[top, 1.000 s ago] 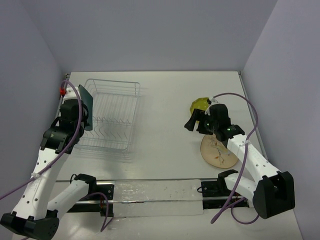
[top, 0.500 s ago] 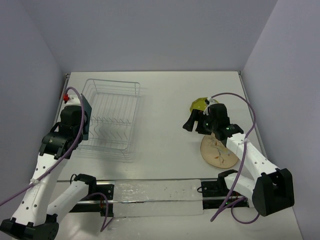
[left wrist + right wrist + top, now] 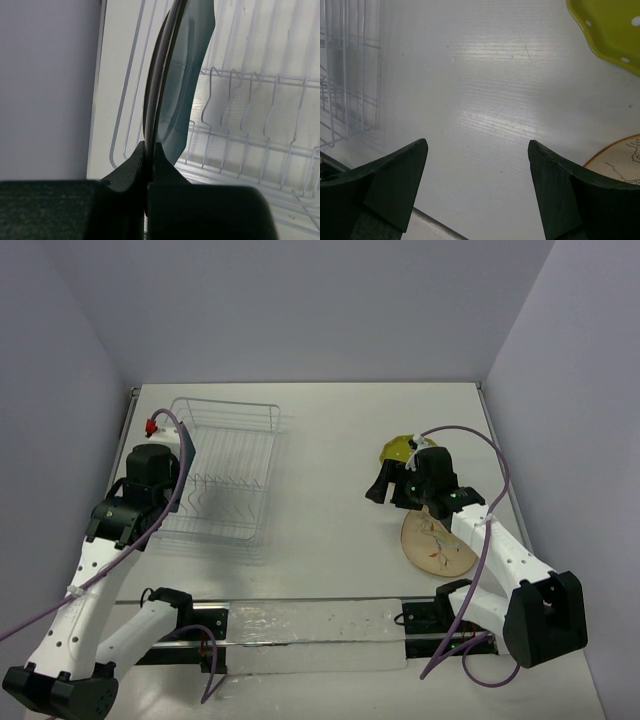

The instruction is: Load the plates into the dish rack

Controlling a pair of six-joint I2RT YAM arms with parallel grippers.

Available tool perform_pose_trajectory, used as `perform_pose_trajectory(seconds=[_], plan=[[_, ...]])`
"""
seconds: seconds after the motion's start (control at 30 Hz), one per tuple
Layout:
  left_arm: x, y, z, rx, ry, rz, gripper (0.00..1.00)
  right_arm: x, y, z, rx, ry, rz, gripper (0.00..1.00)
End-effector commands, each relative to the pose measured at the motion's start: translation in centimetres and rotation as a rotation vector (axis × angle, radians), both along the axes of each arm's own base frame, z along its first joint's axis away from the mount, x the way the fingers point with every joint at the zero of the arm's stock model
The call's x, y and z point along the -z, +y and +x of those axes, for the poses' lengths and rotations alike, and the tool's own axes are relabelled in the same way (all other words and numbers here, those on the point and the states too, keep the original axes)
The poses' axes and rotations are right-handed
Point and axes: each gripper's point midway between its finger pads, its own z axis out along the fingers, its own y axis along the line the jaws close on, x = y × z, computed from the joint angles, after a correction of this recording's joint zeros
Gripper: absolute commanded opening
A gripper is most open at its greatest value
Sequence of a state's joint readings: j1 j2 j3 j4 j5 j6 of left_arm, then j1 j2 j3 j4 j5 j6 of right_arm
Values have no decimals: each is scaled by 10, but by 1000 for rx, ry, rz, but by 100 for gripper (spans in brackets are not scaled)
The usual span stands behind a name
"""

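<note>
**Top external view.** The left gripper is clamped on the dark teal rounded-square plate. The plate stands on edge above the left side of the white wire dish rack, which sits on the white table. The right gripper hangs over bare table, just beside the yellow-green dotted round plate. The cream round plate with orange-brown floral print lies flat on the table, partly under the right arm.

**Left wrist view.** The left gripper has both fingers pressed onto the rim of the teal plate. The plate is near-vertical over the rack's wire floor and upright tines.

**Right wrist view.** The right gripper has its fingers spread wide, with nothing between them. The yellow-green plate lies at upper right, the cream plate at lower right and the rack at far left.
</note>
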State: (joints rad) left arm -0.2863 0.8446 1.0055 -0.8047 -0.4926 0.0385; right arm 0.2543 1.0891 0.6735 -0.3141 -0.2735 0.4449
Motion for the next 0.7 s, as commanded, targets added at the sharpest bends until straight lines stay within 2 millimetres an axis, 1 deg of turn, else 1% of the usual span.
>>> perform_pose_trajectory(seconds=[0.0, 0.13, 0.3, 0.4, 0.57, 0.67], plan=[[-43, -9, 31, 25, -214, -39, 0, -14, -2, 14, 4, -63, -10, 88], [-34, -7, 34, 6, -185, -29, 0, -12, -5, 14, 14, -59, -20, 88], [-19, 1, 32, -48, -125, -8, 0, -6, -5, 14, 14, -42, -21, 88], [-15, 0, 32, -45, -117, -14, 0, -4, -4, 14, 8, -34, -18, 88], [-16, 0, 32, -50, -138, -36, 0, 1, -4, 14, 10, -22, -26, 88], [-7, 0, 33, -61, -113, -37, 0, 1, -4, 15, 11, -18, -24, 88]])
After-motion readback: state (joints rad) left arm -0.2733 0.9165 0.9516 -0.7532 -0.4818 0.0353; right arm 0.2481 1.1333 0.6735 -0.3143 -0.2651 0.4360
